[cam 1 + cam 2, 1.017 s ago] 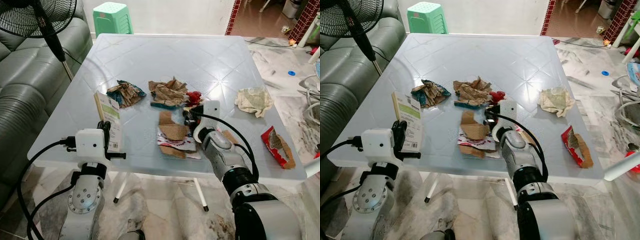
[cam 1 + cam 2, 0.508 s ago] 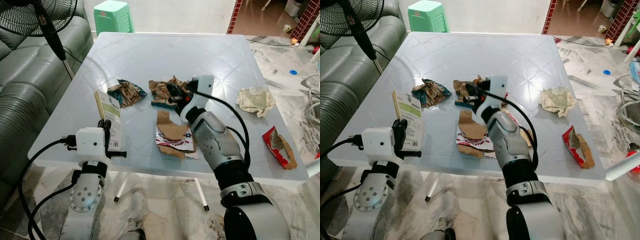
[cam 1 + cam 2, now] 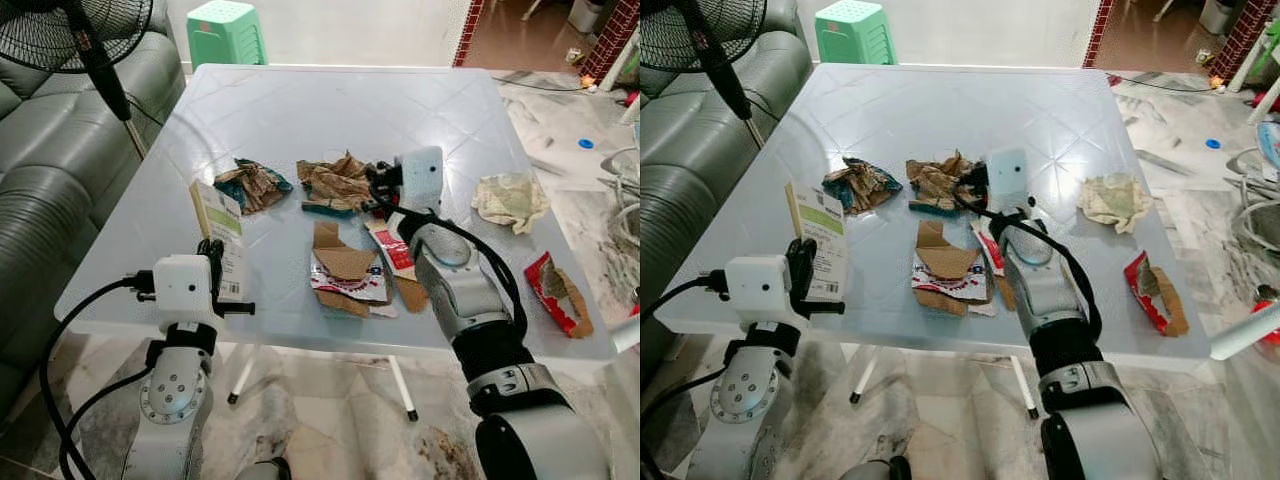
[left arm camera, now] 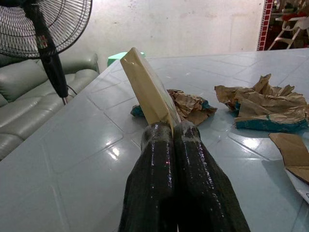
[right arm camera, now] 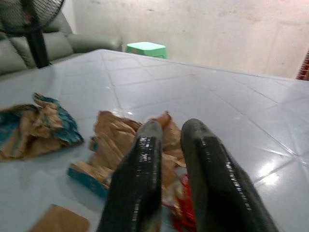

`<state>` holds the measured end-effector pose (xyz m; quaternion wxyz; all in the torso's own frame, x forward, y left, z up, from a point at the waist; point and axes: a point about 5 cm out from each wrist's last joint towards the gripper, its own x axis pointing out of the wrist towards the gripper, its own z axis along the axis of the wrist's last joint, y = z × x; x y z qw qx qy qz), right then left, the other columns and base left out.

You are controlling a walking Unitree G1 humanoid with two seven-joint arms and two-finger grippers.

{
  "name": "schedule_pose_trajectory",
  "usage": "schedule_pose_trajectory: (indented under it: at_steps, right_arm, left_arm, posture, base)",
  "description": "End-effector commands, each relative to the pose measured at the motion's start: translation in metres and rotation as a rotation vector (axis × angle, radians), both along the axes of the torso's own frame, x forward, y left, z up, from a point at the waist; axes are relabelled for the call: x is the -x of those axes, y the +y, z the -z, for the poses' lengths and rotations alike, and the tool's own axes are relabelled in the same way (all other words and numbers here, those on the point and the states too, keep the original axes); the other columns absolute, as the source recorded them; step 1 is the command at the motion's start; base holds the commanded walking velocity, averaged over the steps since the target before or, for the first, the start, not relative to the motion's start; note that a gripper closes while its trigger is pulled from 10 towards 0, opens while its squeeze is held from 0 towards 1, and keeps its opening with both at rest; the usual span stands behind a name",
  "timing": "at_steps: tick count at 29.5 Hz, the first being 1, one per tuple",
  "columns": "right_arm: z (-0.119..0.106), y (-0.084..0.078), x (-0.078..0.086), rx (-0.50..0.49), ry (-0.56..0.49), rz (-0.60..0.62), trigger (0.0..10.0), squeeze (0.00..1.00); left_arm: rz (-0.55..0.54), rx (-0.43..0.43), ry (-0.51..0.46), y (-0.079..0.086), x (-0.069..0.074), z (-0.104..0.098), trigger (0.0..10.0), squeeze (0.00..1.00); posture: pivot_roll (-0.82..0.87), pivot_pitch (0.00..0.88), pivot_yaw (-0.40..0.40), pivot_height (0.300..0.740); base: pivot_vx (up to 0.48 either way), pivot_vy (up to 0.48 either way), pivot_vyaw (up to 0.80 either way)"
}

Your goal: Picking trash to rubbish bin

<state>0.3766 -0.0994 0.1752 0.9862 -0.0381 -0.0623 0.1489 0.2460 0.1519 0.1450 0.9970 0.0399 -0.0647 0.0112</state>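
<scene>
My left gripper (image 3: 212,252) is shut on a flat carton (image 3: 220,235) with a green and white label, held upright over the table's front left edge; the left wrist view shows the fingers (image 4: 157,145) pinching the carton's tan edge (image 4: 145,87). My right gripper (image 3: 376,184) hangs low over the table's middle, right beside the crumpled brown paper (image 3: 335,183). Its fingers (image 5: 145,145) stand a little apart, open, with nothing between them. A red scrap (image 5: 186,208) lies just under them.
On the white table (image 3: 300,110) also lie a brown and teal wad (image 3: 252,185), torn cardboard on a wrapper (image 3: 345,275), a flat red wrapper (image 3: 393,250), a pale crumpled sheet (image 3: 508,198) and a red bag (image 3: 558,292). Sofa (image 3: 50,200) and fan (image 3: 60,30) stand left.
My right arm rose from the torn cardboard pile, swung out over the crumpled brown paper, then settled beside its right end. The flat red wrapper is now uncovered. The left arm kept still.
</scene>
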Motion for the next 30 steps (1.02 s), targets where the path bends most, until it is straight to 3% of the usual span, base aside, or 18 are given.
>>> schedule_pose_trajectory:
  at_steps: [1, 14, 23, 30]
  right_arm:
    - [0.004, 0.001, 0.000, 0.006, 0.001, 0.006, 10.0, 1.00]
    - [0.025, -0.008, -0.003, 0.080, 0.035, 0.064, 10.0, 1.00]
    - [0.042, -0.037, -0.005, 0.166, 0.110, 0.199, 10.0, 1.00]
    - [0.052, -0.045, -0.004, 0.207, 0.157, 0.218, 10.0, 1.00]
  left_arm:
    - [-0.003, 0.002, 0.010, 0.001, 0.003, 0.002, 0.0, 0.00]
    - [-0.026, -0.003, 0.005, 0.005, 0.006, 0.001, 0.0, 0.00]
    - [-0.032, -0.010, 0.004, 0.008, 0.007, 0.000, 0.0, 0.00]
    - [-0.031, -0.007, -0.003, 0.006, 0.004, -0.001, 0.0, 0.00]
  posture:
    - [0.03, 0.109, -0.018, 0.740]
    - [0.05, 0.103, -0.024, 0.740]
    - [0.06, 0.102, -0.022, 0.740]
    - [0.06, 0.092, -0.025, 0.740]
  base:
    - [0.000, 0.000, 0.00]
    - [0.000, 0.000, 0.00]
    - [0.000, 0.000, 0.00]
    - [0.000, 0.000, 0.00]
